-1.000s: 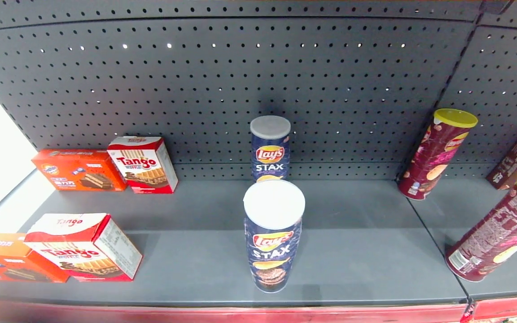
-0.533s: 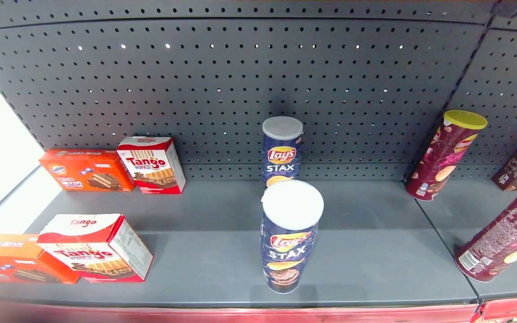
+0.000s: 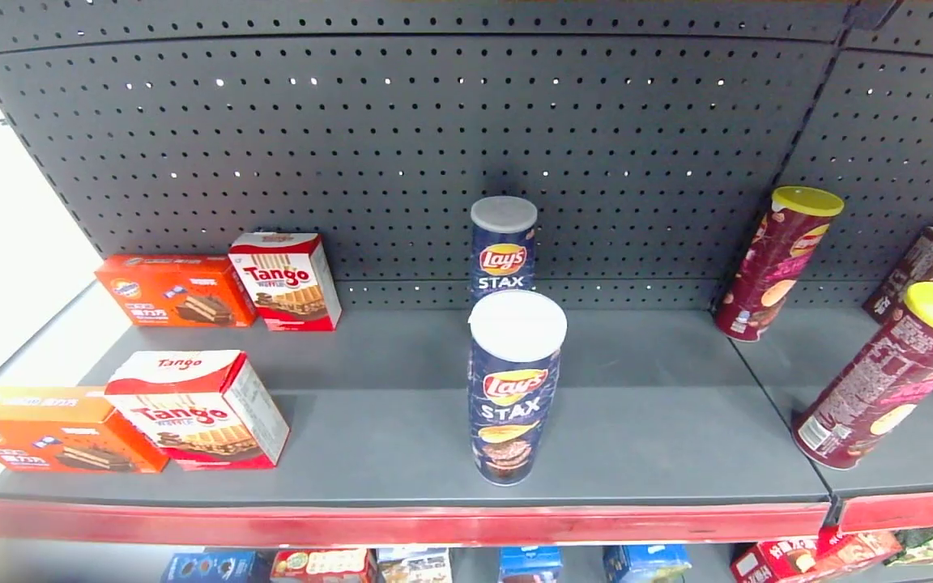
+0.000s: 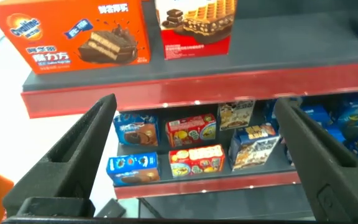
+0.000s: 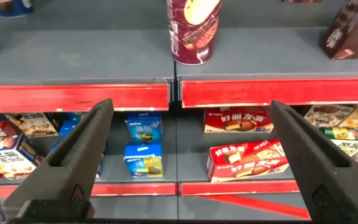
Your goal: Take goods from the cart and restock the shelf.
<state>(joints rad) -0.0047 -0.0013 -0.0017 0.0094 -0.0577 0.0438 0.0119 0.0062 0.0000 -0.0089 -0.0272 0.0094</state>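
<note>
1. We face a dark grey shelf point(image 3: 402, 421) with a perforated back panel point(image 3: 353, 162) and a red front edge point(image 3: 402, 525). A lower shelf of small packets point(image 3: 321, 565) sits beneath it.
2. At the shelf's front left corner lies an orange box point(image 3: 53, 429), with a wafer box point(image 3: 199, 409) touching its right side. A second orange box point(image 3: 175, 290) and a second wafer box point(image 3: 288, 279) stand against the back edge. All four turn their printed faces to the aisle, which we judge to be deliberate display.
3. The left end effector point(image 4: 194, 102) hangs before the front edge. Its jaws are spread wide and it holds nothing.
4. Mid-shelf, one blue can point(image 3: 513, 389) stands upright near the front edge. Its twin point(image 3: 503, 247) stands directly behind it at the back, so the front lid hides the twin's base. The bare stretches on either side look to us like the gaps to fill.
5. To the right, a maroon can point(image 3: 778, 263) stands by the back edge and another point(image 3: 884, 380) nearer the front. Both seem to lean in the head view, but the right wrist view shows the front one upright.
6. A brown box point(image 3: 924, 271) by the back right is partly cut off, so we cannot make out what it contains.
7. The right end effector point(image 5: 191, 104) also hangs before the front edge, jaws fully apart and empty, ready, we think, for a trip to the cart.
</note>
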